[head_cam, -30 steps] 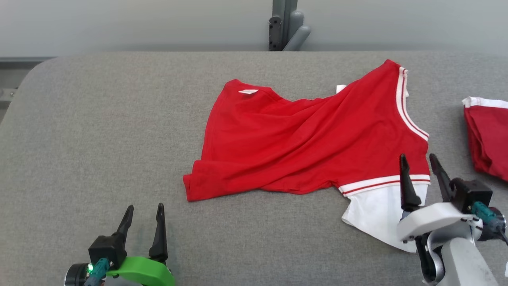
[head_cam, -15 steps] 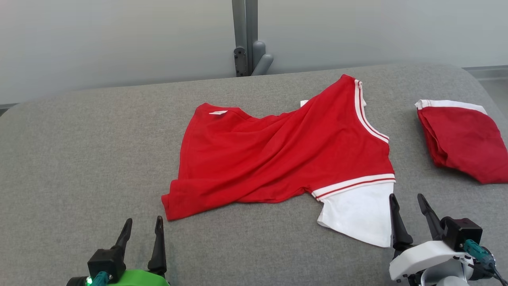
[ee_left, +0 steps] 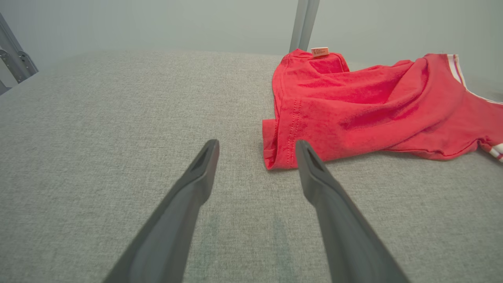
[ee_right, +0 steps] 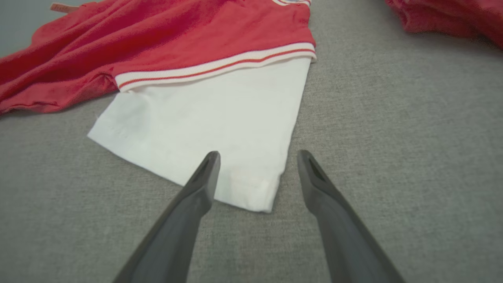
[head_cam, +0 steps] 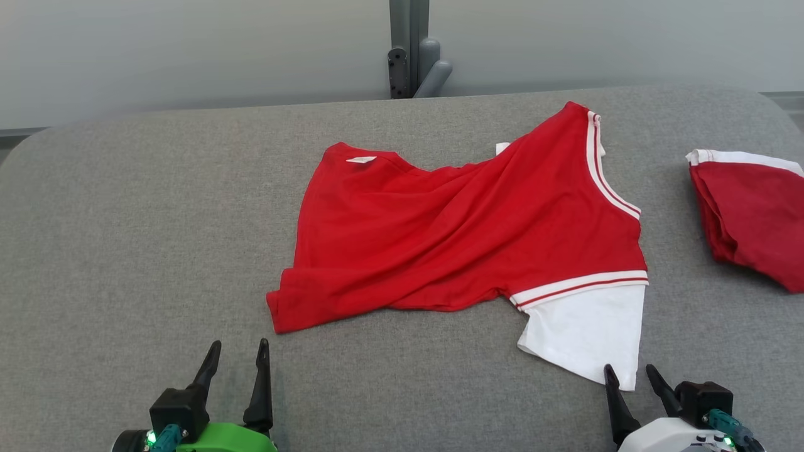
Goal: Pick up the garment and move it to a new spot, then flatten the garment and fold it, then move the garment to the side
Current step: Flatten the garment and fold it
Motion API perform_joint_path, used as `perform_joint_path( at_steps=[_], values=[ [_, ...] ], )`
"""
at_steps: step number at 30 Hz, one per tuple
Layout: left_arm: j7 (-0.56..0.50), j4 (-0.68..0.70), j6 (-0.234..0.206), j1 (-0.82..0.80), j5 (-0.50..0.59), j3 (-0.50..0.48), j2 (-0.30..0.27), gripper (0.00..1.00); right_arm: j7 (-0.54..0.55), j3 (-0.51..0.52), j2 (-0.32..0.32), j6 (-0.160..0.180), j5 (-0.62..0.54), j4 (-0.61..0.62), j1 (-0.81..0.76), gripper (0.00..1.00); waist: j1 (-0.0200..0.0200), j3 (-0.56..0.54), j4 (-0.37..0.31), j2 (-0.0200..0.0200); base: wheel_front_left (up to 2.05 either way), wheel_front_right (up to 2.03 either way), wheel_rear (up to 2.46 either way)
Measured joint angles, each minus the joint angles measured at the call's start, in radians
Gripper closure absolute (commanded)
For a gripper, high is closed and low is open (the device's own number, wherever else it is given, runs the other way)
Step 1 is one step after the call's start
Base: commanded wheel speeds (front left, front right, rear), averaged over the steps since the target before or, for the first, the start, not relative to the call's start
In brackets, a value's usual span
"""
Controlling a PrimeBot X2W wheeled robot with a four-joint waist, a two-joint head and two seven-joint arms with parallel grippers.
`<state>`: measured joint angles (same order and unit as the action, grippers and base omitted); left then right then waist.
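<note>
Garment (head_cam: 465, 232), a red shirt with a white sleeve (ee_right: 204, 122) and striped trim, lies wrinkled but spread out on the grey padded surface (head_cam: 125, 220), ahead of both my grippers. My left gripper (head_cam: 239, 343) has its jaws apart and empty. The red hem corner (ee_left: 275, 153) lies just beyond its right fingertip. My right gripper (head_cam: 629, 368) also stands with jaws apart and holds nothing. The lower corner of the white sleeve lies between its two fingertips; I cannot tell if it touches them. Beyond this gripper, to its right, I see a second red cloth (head_cam: 754, 213), well apart from the shirt. A small label (head_cam: 361, 159) sits at the shirt's far edge.
</note>
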<state>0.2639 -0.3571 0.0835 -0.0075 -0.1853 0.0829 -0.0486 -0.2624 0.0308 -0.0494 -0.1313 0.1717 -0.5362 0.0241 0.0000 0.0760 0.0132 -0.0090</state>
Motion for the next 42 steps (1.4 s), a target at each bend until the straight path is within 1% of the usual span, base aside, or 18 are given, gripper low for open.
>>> perform_joint_path(
  at_steps=[4, 8, 9, 10, 12, 16, 18, 22, 26, 31, 38, 42],
  values=[
    [0.000, -0.003, 0.000, -0.007, 0.000, 0.006, 0.000, 0.00, -0.001, 0.010, -0.001, 0.000, -0.004, -0.052, 0.008, 0.00, 0.0000, 0.012, 0.009, 0.0000, 0.00, 0.00, 0.00],
    [0.000, -0.004, 0.000, -0.017, 0.000, 0.009, 0.000, 0.00, -0.006, -0.007, -0.002, 0.001, -0.005, -0.093, 0.031, 0.00, 0.0000, 0.019, 0.014, 0.0000, 0.00, 0.00, 0.00],
    [0.000, -0.004, 0.000, -0.019, 0.000, 0.009, 0.000, 0.00, -0.008, -0.016, -0.003, 0.001, 0.001, -0.101, 0.039, 0.07, 0.0000, 0.021, 0.015, 0.0000, 0.00, 0.00, 0.00],
    [0.000, -0.005, 0.000, -0.021, 0.000, 0.010, 0.000, 0.00, -0.008, -0.022, -0.005, 0.001, 0.005, -0.108, 0.046, 0.49, 0.0000, 0.024, 0.015, 0.0000, 0.00, 0.00, 0.00],
    [0.000, -0.006, 0.000, -0.025, 0.000, 0.010, 0.000, 0.00, -0.011, -0.040, -0.008, 0.002, 0.013, -0.127, 0.062, 1.00, 0.0000, 0.028, 0.015, 0.0000, 0.00, 0.00, 0.00],
    [0.000, -0.007, -0.001, -0.025, 0.000, 0.010, 0.000, 0.00, -0.012, -0.065, -0.004, 0.001, 0.035, -0.156, 0.079, 1.00, 0.0000, 0.029, 0.014, 0.0000, 0.00, 0.00, 0.00],
    [0.000, -0.007, -0.001, -0.025, 0.000, 0.009, 0.000, 0.00, -0.012, -0.057, -0.003, 0.000, 0.043, -0.153, 0.079, 1.00, 0.0001, 0.027, 0.011, 0.0000, 0.00, 0.00, 0.00],
    [0.000, -0.007, -0.001, -0.025, -0.007, 0.011, 0.000, 0.00, -0.003, 0.011, 0.002, -0.001, 0.029, -0.089, 0.061, 1.00, 0.0000, 0.022, -0.001, 0.0000, 0.00, 0.00, 0.00],
    [0.000, -0.007, -0.001, -0.025, -0.014, 0.020, 0.000, 0.00, -0.002, 0.079, -0.035, 0.000, -0.001, -0.006, 0.026, 1.00, 0.0001, 0.017, -0.018, 0.0000, 0.00, 0.00, 0.00],
    [0.000, -0.019, 0.005, -0.025, -0.025, 0.047, 0.000, 0.00, -0.002, 0.127, -0.049, 0.000, -0.026, 0.044, -0.010, 1.00, 0.0000, 0.016, -0.038, 0.0000, 0.00, 0.00, 0.00],
    [0.000, -0.098, 0.031, -0.037, -0.069, 0.113, 0.000, 0.00, -0.002, 0.120, -0.033, 0.000, -0.035, 0.063, -0.010, 1.00, 0.0000, 0.035, -0.053, 0.0000, 0.00, 0.00, 0.00],
    [0.000, -0.128, 0.040, -0.044, -0.085, 0.132, 0.000, 0.00, -0.002, 0.113, -0.027, 0.000, -0.043, 0.067, 0.000, 1.00, 0.0000, 0.047, -0.058, 0.0000, 0.00, 0.00, 0.00]
  ],
)
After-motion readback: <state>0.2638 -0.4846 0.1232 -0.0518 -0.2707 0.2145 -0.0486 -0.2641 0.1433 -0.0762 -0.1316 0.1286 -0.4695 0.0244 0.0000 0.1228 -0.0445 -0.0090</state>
